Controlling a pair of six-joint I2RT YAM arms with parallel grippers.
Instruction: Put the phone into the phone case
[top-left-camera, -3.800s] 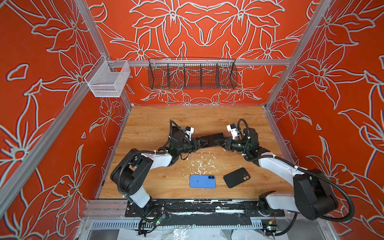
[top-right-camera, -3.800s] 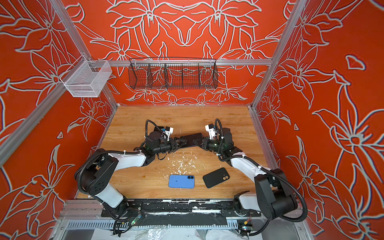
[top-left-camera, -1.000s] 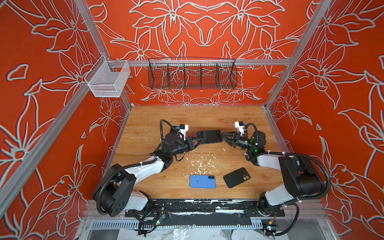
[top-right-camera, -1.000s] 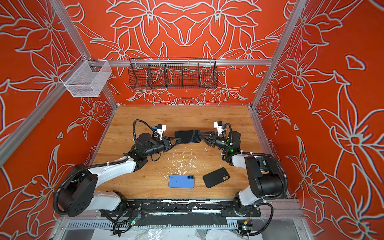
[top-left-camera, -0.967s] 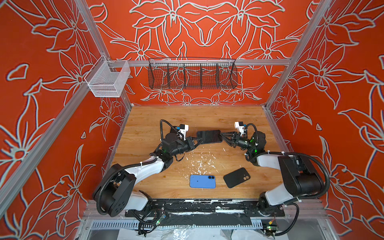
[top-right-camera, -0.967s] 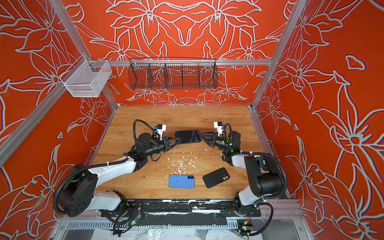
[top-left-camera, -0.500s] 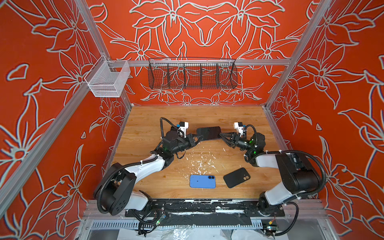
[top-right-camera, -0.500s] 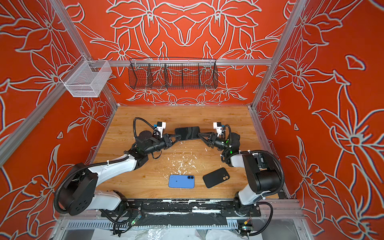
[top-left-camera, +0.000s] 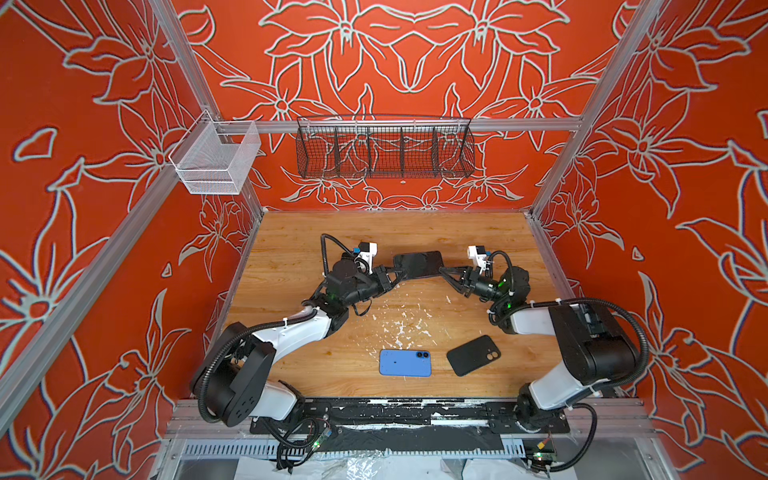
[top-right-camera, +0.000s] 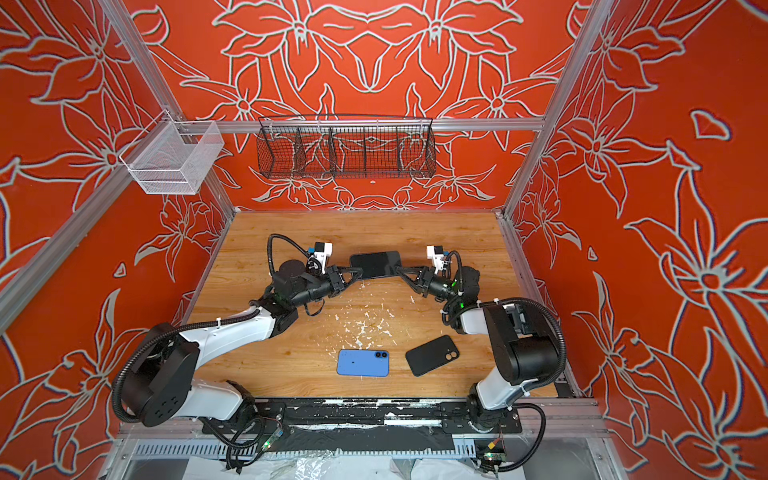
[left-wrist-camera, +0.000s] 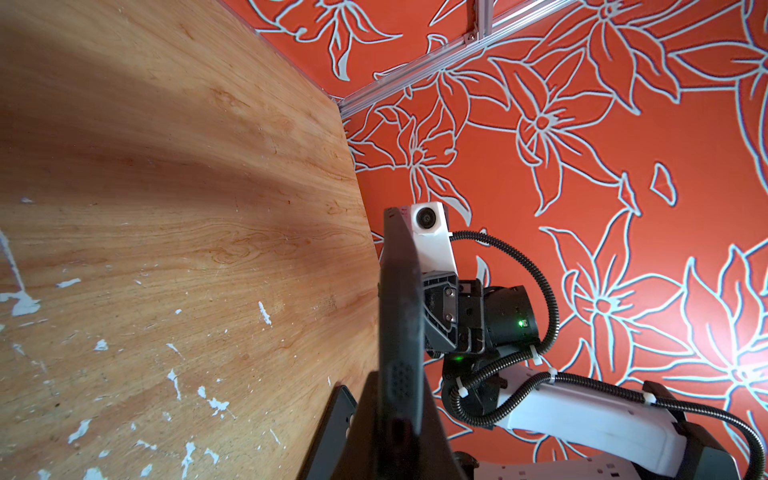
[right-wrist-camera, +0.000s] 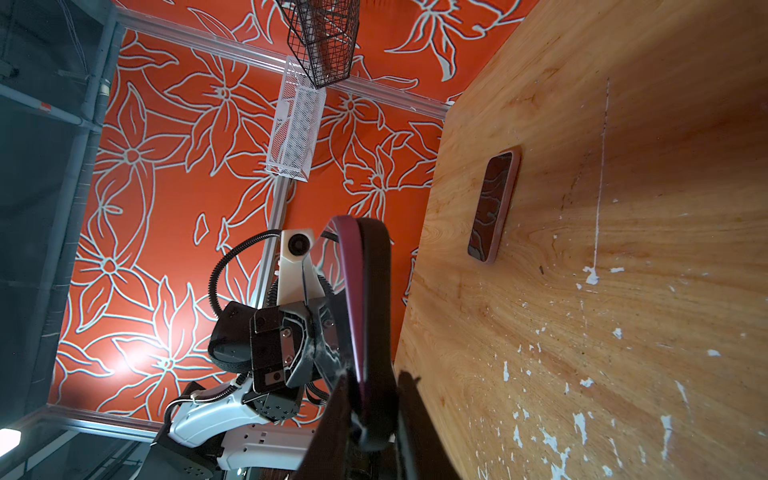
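keeping the right fingers (right-wrist-camera: 411, 428) on one end of the phone (top-left-camera: 417, 264); already at that end a second ago, still clamped across it going by the right wrist view. holding the other end with the left fingers (left-wrist-camera: 334, 432), shut tight on it, same as before. keeping the phone off the bench (top-left-camera: 291, 257), screen up, spanned between both arms toward the back, nudged slightly further back than a second ago. seeing two layers edge-on in the right wrist view: reddish phone edge plus the dark case (right-wrist-camera: 376, 291) hugging it; cannot tell whether snapped fully home. reads as carrying on the two-arm hold from before. worth watching for the slab bowing or popping loose under the pinch. leaving the blue phone (top-left-camera: 405, 363) and black case (top-left-camera: 473, 355) flat near the front edge of the bench, untouched, well apart from the held pair.
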